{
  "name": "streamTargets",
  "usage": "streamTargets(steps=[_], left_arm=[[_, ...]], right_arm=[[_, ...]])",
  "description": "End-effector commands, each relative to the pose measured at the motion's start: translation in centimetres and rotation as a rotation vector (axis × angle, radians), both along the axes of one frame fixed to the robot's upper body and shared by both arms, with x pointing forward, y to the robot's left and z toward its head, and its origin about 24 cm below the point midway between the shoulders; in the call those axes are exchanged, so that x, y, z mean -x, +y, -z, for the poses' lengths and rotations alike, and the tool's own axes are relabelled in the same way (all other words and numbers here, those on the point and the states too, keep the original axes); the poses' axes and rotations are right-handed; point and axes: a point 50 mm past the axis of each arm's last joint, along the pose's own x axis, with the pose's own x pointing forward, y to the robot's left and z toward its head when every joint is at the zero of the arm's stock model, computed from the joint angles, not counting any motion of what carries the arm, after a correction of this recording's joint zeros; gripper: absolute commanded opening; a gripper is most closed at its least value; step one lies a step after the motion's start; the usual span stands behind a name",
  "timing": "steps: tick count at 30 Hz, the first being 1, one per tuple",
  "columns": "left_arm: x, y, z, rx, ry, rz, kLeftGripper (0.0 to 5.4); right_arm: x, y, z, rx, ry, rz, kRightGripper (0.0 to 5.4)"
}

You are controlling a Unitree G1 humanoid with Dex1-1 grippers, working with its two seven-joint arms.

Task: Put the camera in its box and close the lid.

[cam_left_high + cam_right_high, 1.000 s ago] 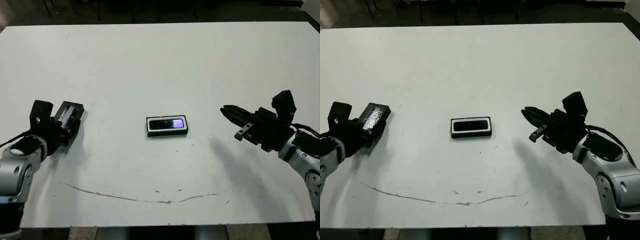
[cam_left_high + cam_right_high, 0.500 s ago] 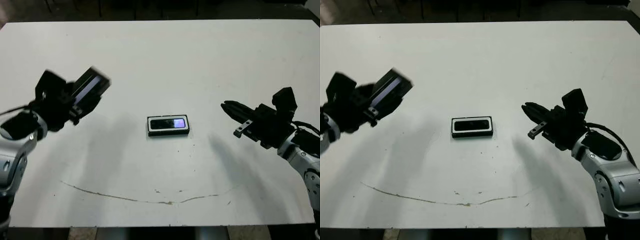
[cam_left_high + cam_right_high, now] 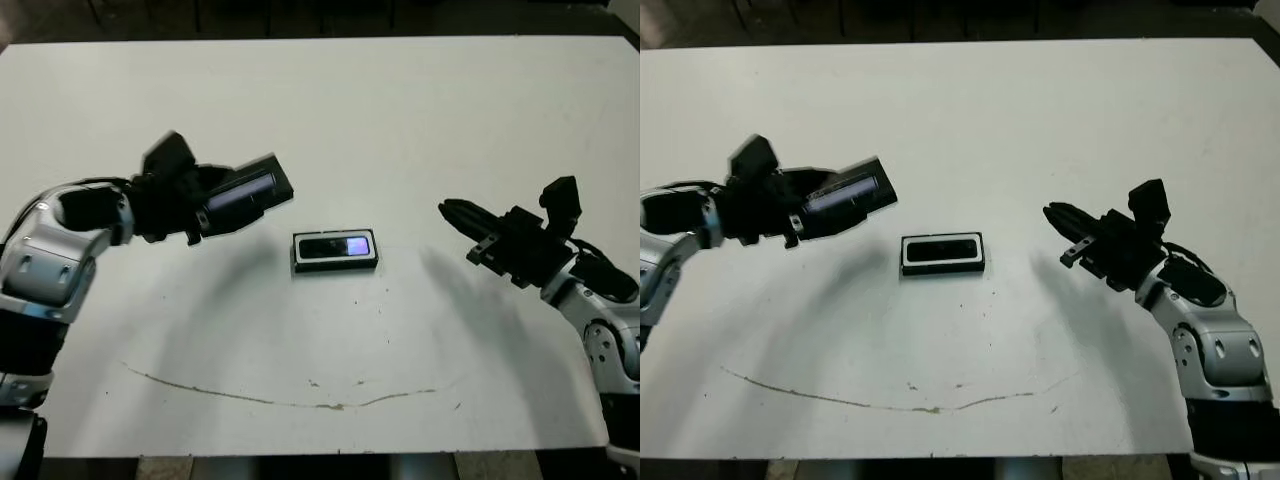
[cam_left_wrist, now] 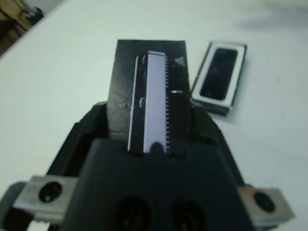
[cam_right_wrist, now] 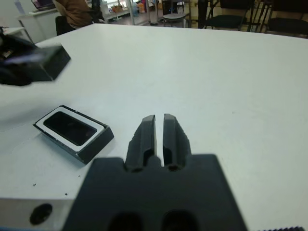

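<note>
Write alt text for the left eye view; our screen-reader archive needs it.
The robot's left hand holds the black lid above the white table, to the left of the box, where the camera already lies. The right hand, shut and empty, hovers to the box's right.

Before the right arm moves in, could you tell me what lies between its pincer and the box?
Nothing: in the left eye view only bare white table separates the right pincer from the box.
</note>
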Motion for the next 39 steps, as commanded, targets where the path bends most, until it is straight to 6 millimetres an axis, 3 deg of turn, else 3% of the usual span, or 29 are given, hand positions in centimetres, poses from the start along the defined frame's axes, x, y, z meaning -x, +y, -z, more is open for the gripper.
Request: streamTargets(steps=[1, 21, 39], left_arm=[[-0.2, -0.1, 0.7, -0.034, 0.040, 0.019, 2.82], [-1.4, -0.7, 2.1, 0.132, 0.224, 0.117, 2.82], [-2.1, -2.8, 5.8, 0.121, 0.392, 0.241, 2.82]], right_arm=[[-0.1, -0.2, 0.2, -0.001, 0.046, 0.010, 0.00], [-0.2, -0.4, -0.5, 0.047, 0.036, 0.004, 0.00], [0.0, -0.7, -0.3, 0.048, 0.031, 0.003, 0.00]])
